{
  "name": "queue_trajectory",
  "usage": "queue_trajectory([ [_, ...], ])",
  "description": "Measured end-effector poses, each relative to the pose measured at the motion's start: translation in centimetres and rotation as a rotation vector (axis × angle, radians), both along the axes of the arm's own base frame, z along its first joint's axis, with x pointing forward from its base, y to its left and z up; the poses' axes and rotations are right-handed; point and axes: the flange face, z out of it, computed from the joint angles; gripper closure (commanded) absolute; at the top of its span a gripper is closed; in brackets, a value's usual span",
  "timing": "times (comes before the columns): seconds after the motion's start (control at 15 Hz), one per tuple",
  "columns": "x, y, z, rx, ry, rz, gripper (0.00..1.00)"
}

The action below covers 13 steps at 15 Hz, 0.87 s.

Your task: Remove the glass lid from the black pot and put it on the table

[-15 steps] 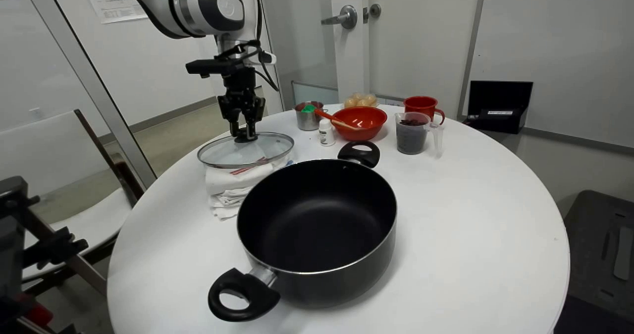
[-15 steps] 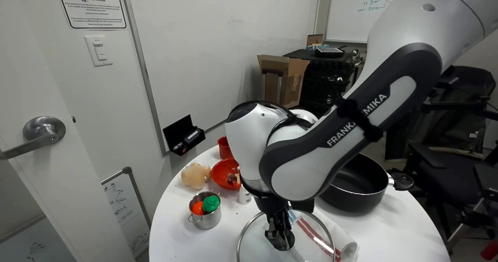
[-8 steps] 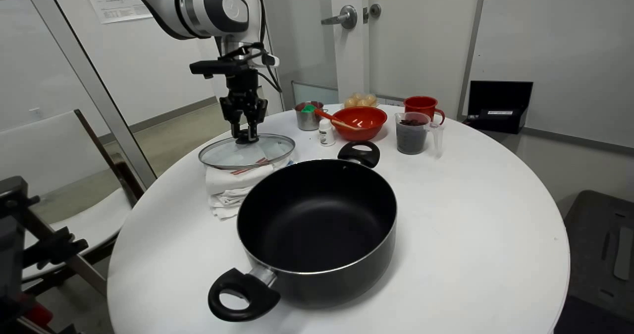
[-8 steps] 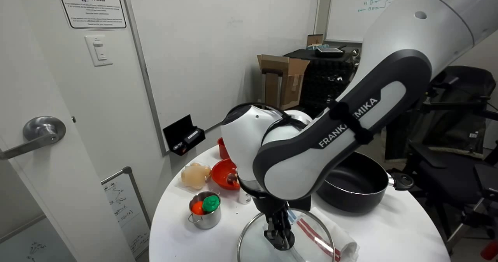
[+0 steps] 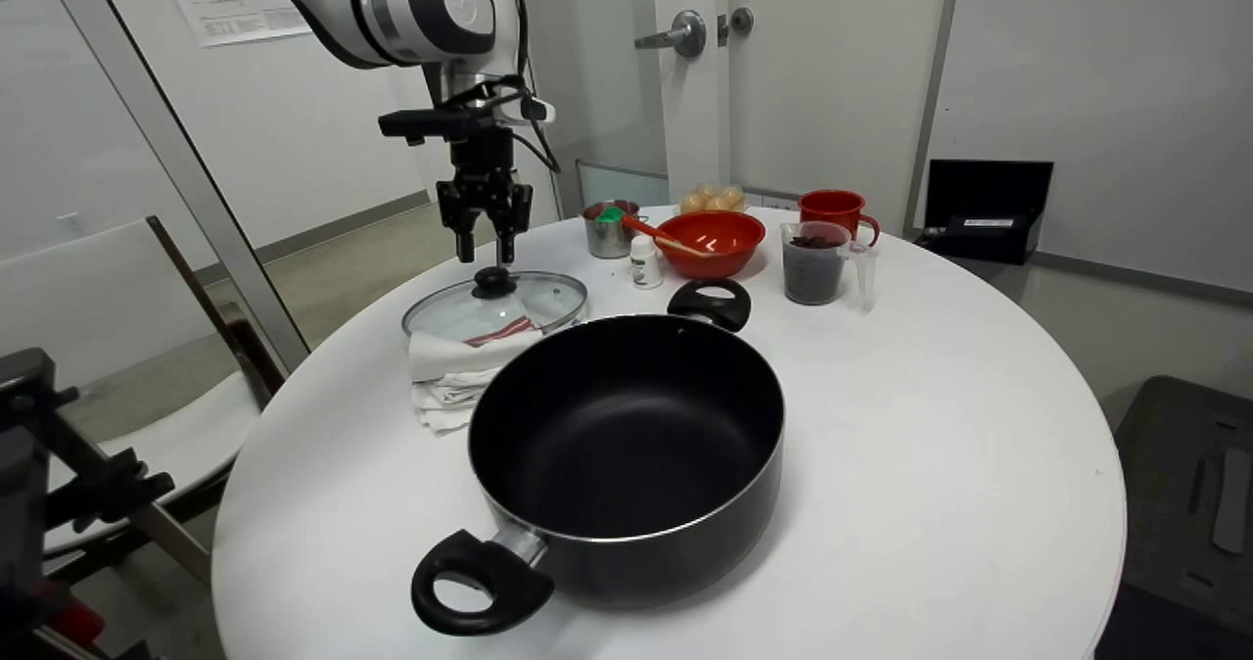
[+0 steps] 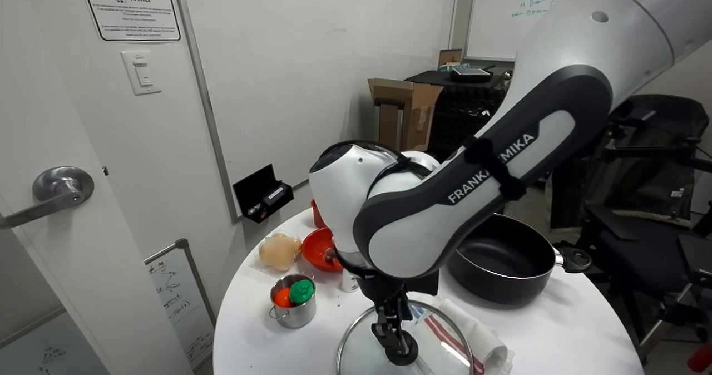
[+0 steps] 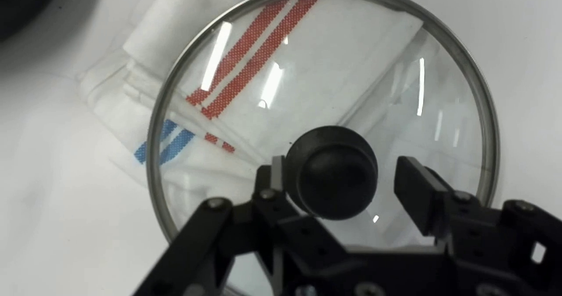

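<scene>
Hovering near the black pot (image 5: 631, 445), the gripper (image 5: 486, 251) has its jaws spread above the glass lid (image 5: 494, 309), whose knob (image 7: 336, 177) shows between them in the wrist view. Beside the pot but apart from it, the lid lies partly over a folded towel (image 5: 455, 358) on the table (image 5: 930, 445).

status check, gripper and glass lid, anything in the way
Gripper open above knob. Glass lid off black pot. In the way: folded striped towel, partly between lid and table.
</scene>
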Motion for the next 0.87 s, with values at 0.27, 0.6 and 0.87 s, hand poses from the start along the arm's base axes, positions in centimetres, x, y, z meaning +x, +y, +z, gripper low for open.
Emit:
queue_trajectory([
  [0.27,0.4,0.1,0.5,0.001,-0.006,-0.001,0.0],
  [0.6,0.7,0.2,1.1,0.004,-0.015,-0.001,0.0],
  [0.87,0.7,0.2,1.2,0.004,-0.017,-0.001,0.0],
])
